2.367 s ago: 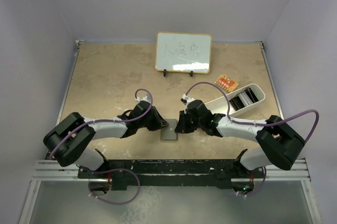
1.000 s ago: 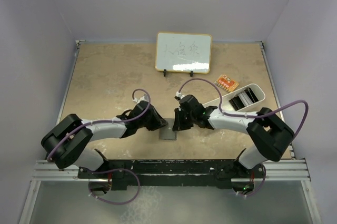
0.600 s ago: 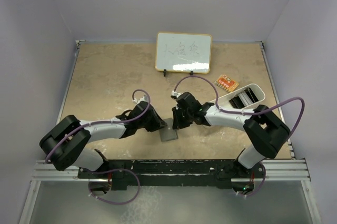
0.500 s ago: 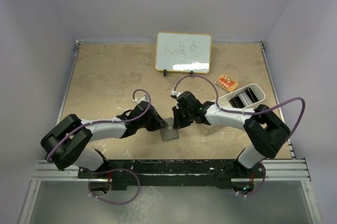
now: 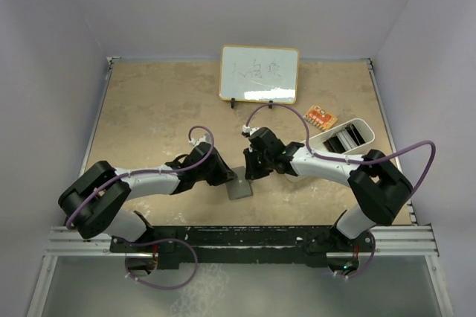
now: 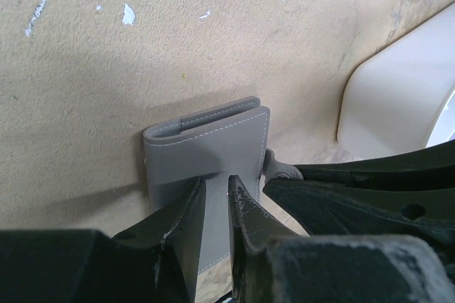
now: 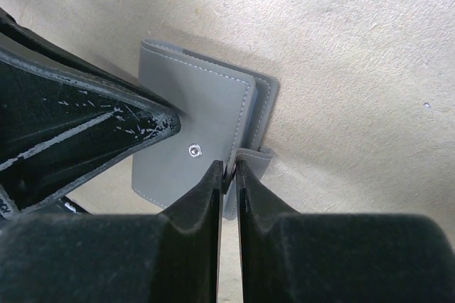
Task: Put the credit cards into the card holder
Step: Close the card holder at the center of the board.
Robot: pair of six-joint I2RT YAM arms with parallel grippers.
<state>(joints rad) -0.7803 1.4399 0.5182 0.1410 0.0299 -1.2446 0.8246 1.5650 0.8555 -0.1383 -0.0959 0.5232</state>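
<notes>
The grey card holder (image 5: 239, 190) lies folded on the table between both arms. In the left wrist view, my left gripper (image 6: 217, 181) rests its fingertips on the card holder's (image 6: 206, 139) face, jaws nearly together with grey showing in the slit. My right gripper (image 7: 229, 168) is shut on the small tab of the card holder (image 7: 192, 97), beside the snap button (image 7: 193, 149). An orange spiral notebook (image 5: 320, 117) lies far right, by the tray. From above, the left gripper (image 5: 229, 177) and right gripper (image 5: 249, 173) meet over the card holder.
A white oblong tray (image 5: 349, 149) with dark contents stands behind the right arm; its rounded end (image 6: 391, 89) shows in the left wrist view. A small whiteboard (image 5: 259, 73) stands at the back. Purple cables loop above both wrists.
The right gripper has crept slightly away, and the card holder has turned a little. The left arm has stayed almost still.
</notes>
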